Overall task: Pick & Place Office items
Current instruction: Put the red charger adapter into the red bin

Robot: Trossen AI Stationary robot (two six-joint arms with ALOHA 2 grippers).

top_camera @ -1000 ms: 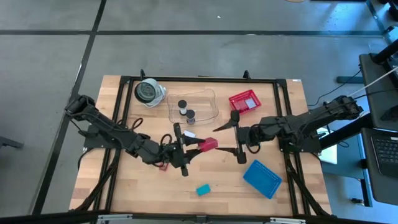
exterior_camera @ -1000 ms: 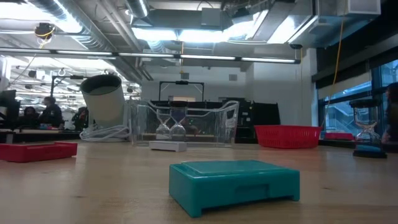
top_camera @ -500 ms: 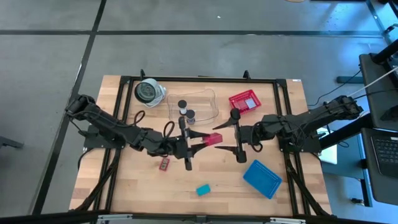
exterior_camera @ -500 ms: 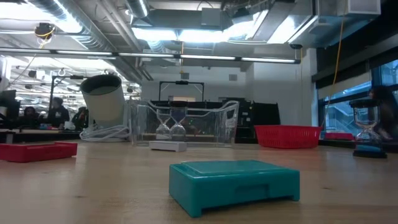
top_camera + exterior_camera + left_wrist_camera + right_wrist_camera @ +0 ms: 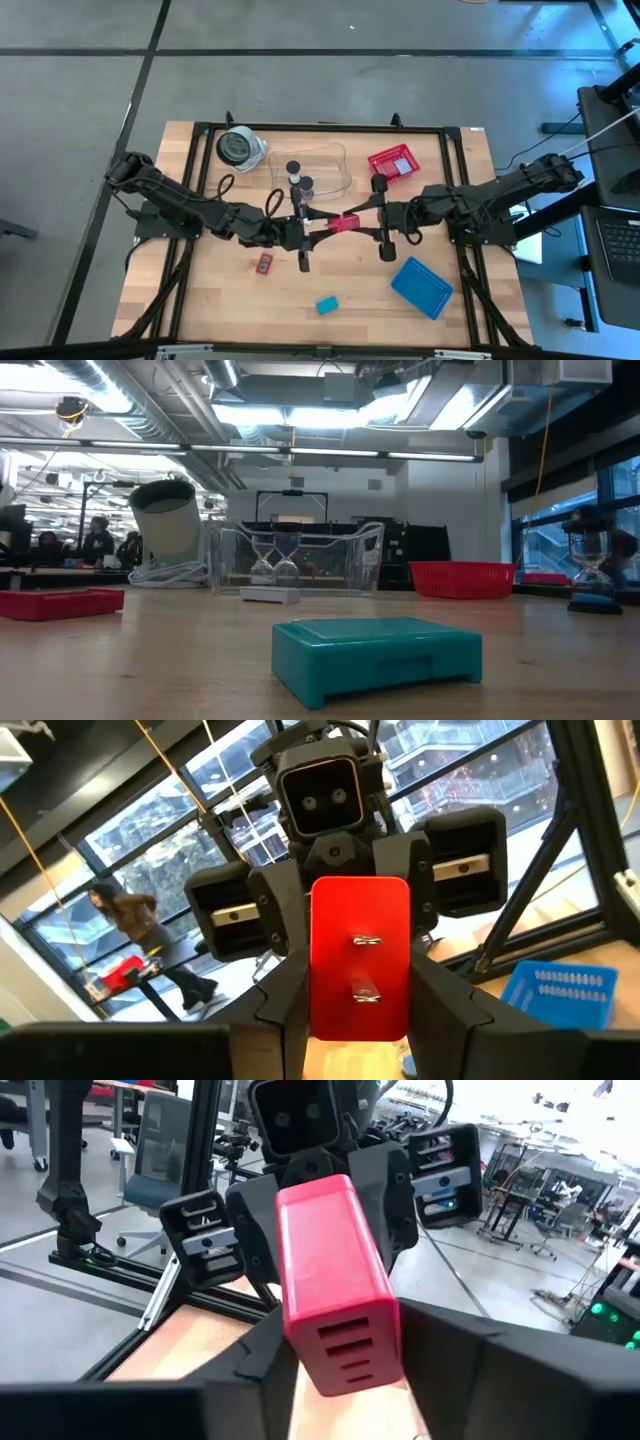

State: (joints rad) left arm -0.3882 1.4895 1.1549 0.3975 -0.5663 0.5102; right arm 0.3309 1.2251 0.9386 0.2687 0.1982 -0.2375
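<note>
- Red block [image 5: 345,222]: office item, held above mid surface [image 5: 200,300], between both arms, near clear tray [image 5: 330,170].
- L gripper [image 5: 322,226]: pinching one end of block; its fingers [image 5: 285,985] flank it in wrist view.
- R gripper [image 5: 362,214]: fingers [image 5: 262,1355] at both sides of opposite end; contact or firm grip – cannot tell.
- Handling (judgement): rigid moulded plastic, light, smooth sides, likely slippery; not fragile.
- Hold point (judgement): flat long faces near the end; avoid slotted end face and metal clips.
- Other items: teal block [image 5: 326,304], small red piece [image 5: 264,264] lying on surface.

red mesh basket [image 5: 392,161], blue tray [image 5: 421,287], table [image 5: 200,300]
</note>
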